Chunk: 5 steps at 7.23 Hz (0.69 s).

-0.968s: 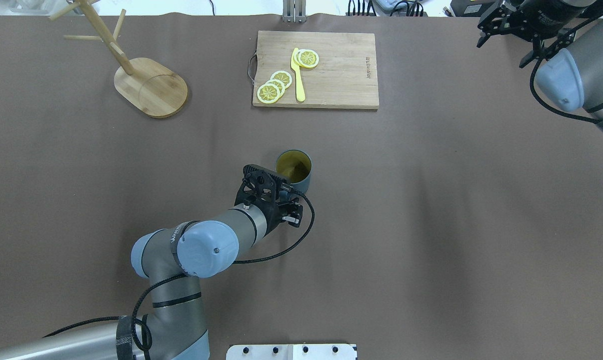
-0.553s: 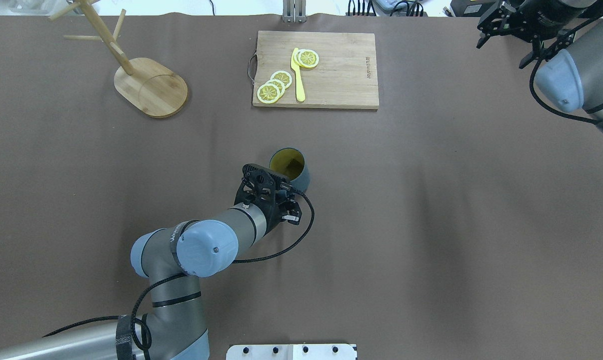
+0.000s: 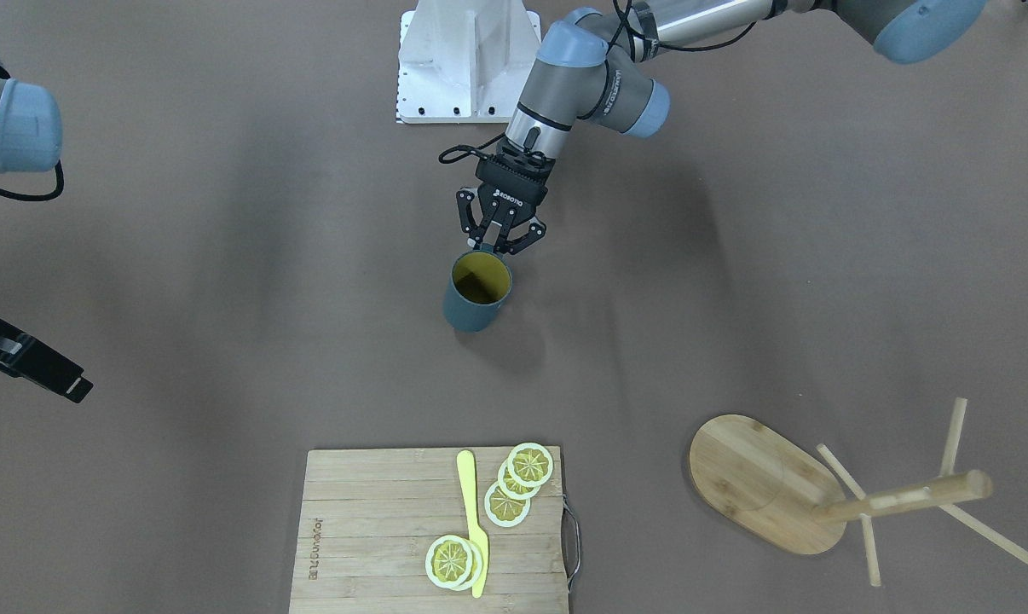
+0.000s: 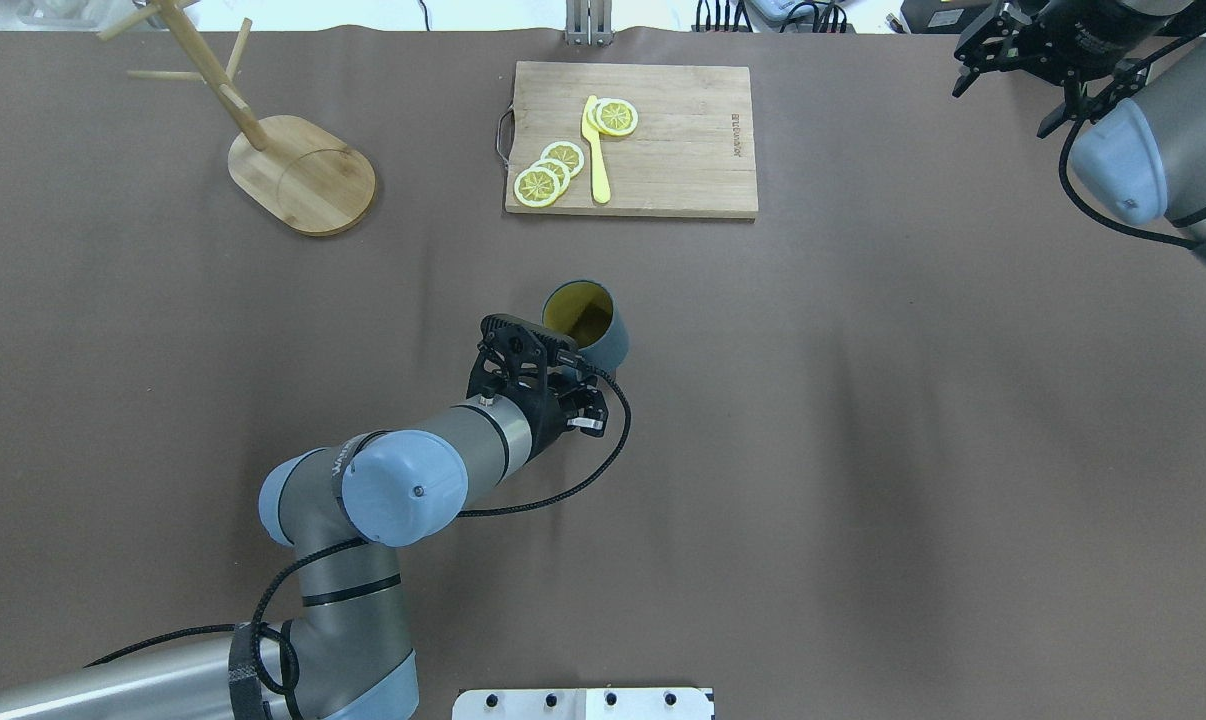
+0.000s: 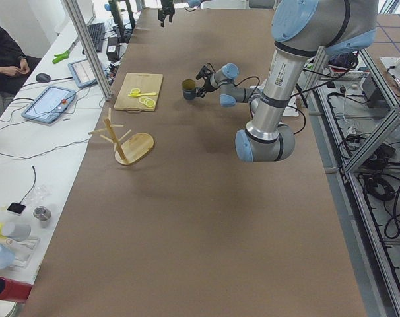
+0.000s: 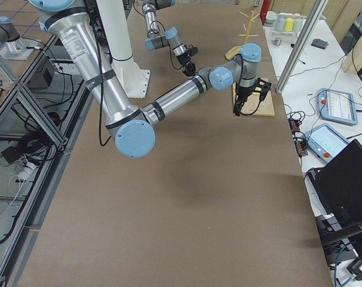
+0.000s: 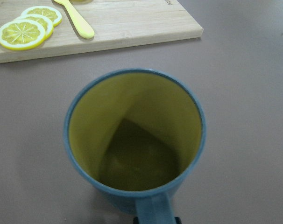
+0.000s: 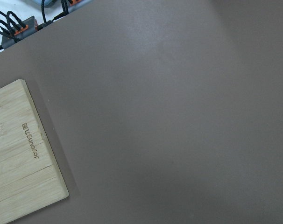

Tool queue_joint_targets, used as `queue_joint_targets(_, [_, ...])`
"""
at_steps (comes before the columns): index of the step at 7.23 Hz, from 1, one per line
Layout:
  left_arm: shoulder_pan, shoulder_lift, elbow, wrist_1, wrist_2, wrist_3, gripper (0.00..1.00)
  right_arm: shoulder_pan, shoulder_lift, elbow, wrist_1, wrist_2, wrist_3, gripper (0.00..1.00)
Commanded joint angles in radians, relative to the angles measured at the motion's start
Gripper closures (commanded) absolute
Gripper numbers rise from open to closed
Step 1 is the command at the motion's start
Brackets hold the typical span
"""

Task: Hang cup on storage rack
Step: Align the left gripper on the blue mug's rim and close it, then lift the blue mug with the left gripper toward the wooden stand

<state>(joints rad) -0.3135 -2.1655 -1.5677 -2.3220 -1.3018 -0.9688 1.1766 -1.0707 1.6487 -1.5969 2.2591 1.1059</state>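
Note:
The cup (image 4: 587, 318) is slate-blue with a yellow inside and sits mid-table, tilted slightly. My left gripper (image 4: 561, 346) is shut on its handle from the near side. The front-facing view shows the fingers (image 3: 495, 248) pinched at the cup's (image 3: 476, 294) rim-side handle. The left wrist view looks straight into the cup (image 7: 134, 140), with the handle (image 7: 153, 210) at the bottom edge. The storage rack (image 4: 303, 175), a bamboo mug tree with empty pegs, stands far left at the back; it also shows in the front-facing view (image 3: 765, 482). My right gripper (image 4: 1008, 100) is open and empty at the back right corner.
A bamboo cutting board (image 4: 663, 140) with lemon slices (image 4: 548, 175) and a yellow knife (image 4: 596, 150) lies at the back centre, beyond the cup. Bare brown table lies between the cup and the rack. A white mount plate (image 4: 583, 703) sits at the near edge.
My left gripper has closed on the cup, and the cup is still about where it was. The right arm has barely moved.

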Motion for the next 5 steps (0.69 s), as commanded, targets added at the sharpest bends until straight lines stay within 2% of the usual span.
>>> queue_joint_targets(1, [-0.033, -0.011, -0.032, -0.03, -0.022, -0.036, 1.0, 0.0, 0.0, 0.0, 0.0, 0.0, 0.0, 0.0])
queue_joint_targets(4, [-0.203, -0.005, -0.043, -0.06, -0.336, -0.255, 1.0, -0.006, 0.002, 0.002, 0.0, -0.001, 0.0, 0.0])
queue_joint_targets(5, [-0.251, -0.002, -0.043, -0.063, -0.388, -0.26, 1.0, -0.008, 0.002, 0.002, 0.002, -0.001, 0.0, 0.0])
